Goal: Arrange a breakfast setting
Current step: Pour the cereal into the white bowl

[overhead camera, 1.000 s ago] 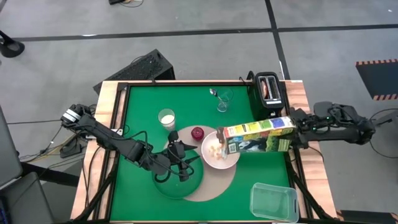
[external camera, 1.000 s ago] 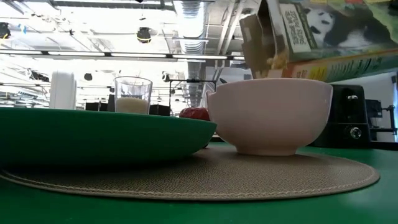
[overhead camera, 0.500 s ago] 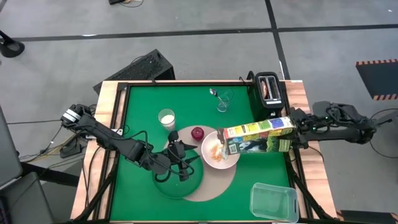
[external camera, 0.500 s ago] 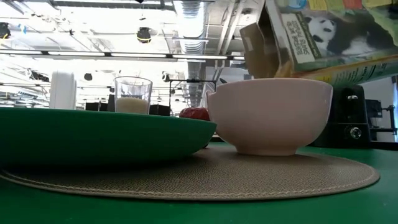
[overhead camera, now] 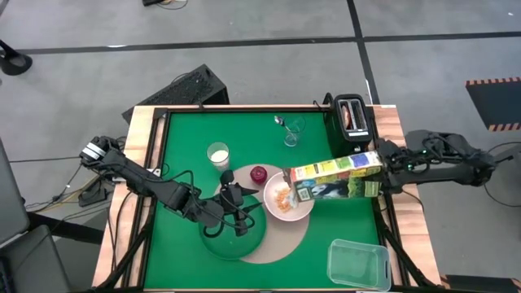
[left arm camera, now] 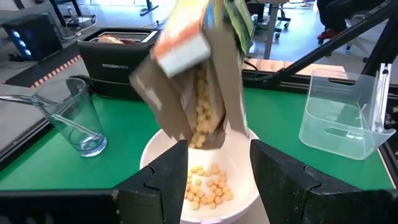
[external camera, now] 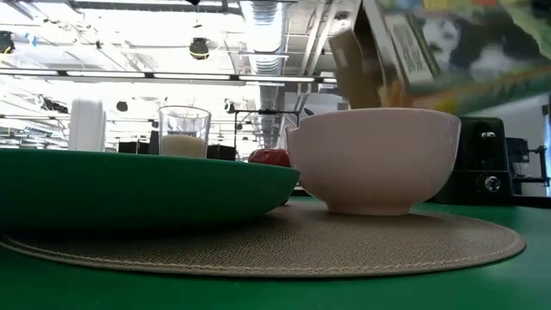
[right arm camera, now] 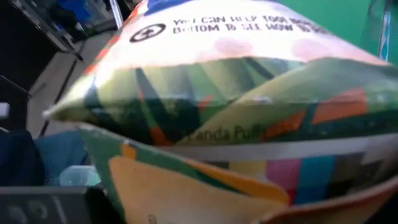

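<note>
right jaws tip colourful cereal box (overhead camera: 337, 177), flaps open, over white bowl (overhead camera: 286, 197).

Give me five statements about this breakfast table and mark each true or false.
1. The cereal box is tipped over the white bowl, held by the right gripper. True.
2. The bowl is empty. False: cereal pieces lie in it.
3. The bowl stands on the round tan mat. True.
4. The left gripper hangs over the toaster. False: it is over the green plate, beside the bowl.
5. The spoon lies on the mat. False: it stands in the empty glass near the toaster.
</note>
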Available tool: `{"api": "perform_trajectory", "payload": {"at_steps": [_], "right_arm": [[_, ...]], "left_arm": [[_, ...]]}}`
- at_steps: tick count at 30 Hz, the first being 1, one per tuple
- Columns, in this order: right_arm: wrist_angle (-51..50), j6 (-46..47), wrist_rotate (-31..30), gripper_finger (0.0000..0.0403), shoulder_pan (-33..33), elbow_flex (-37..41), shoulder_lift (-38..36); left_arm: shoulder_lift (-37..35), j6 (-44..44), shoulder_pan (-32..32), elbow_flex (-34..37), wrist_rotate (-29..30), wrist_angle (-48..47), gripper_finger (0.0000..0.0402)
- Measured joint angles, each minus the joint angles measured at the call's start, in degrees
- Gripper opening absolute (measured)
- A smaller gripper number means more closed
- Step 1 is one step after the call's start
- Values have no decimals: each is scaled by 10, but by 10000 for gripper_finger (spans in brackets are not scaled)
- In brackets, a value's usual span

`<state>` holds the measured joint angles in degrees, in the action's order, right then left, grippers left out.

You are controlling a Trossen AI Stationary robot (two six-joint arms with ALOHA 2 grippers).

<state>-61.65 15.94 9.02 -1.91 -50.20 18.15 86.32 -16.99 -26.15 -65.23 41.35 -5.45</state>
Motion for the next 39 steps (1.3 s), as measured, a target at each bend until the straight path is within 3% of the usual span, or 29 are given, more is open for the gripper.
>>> {"api": "perform_trajectory", "payload": {"at_steps": [26, 39], "right_arm": [[-3, -25, -2, 242, 0, -21, 76], [-44, -34, 0, 241, 0, -87, 127]], "left_arm": [[0, 0, 0, 0, -5, 0, 161], [0, 0, 0, 0, -5, -2, 161]]}}
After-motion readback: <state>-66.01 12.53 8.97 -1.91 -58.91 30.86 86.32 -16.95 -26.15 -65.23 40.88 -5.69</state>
